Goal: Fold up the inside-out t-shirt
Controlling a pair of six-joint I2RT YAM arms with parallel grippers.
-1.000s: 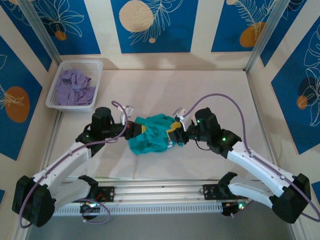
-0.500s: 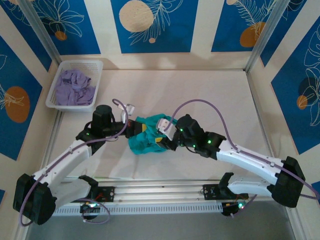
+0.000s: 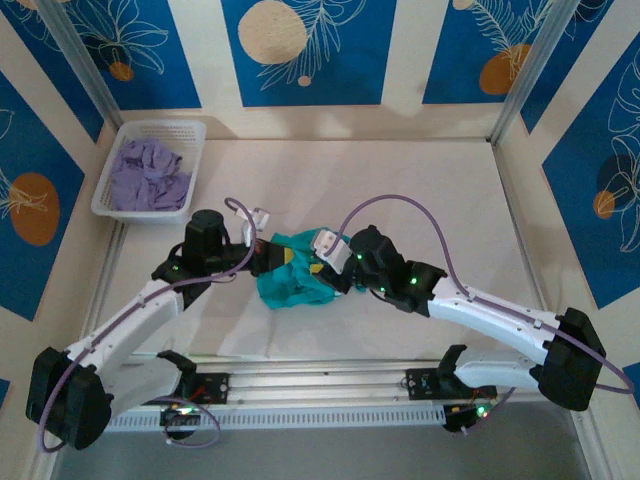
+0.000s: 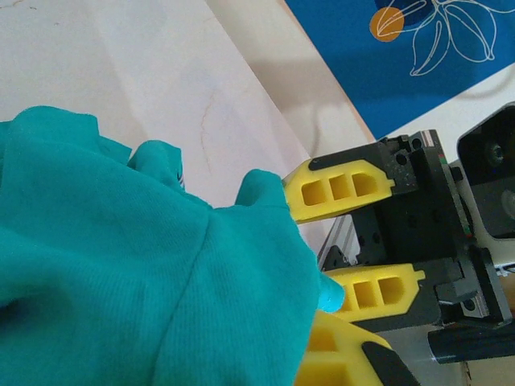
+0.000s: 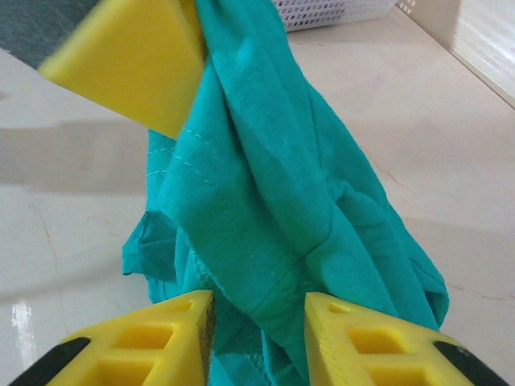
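Left claw (image 3: 266, 256) is clamped tight on the bunched teal t-shirt (image 3: 292, 284), heaped mid-way across the desk (image 3: 430, 190). The right claw (image 5: 257, 312) straddles a fold, part-open. I'd say they're untangling it before folding; next, pinch and spread it flat.

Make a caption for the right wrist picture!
Teal t-shirt bunched inside the right pincer, left pincer pinching it above.

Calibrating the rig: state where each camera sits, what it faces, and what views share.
Top external: above, behind bases, looking down on table, shirt, left gripper, right gripper.
Left wrist: on left arm, faces shirt, right gripper; own finger below.
Right wrist: on right arm, faces shirt, basket; own fingers below.
All share the shirt.
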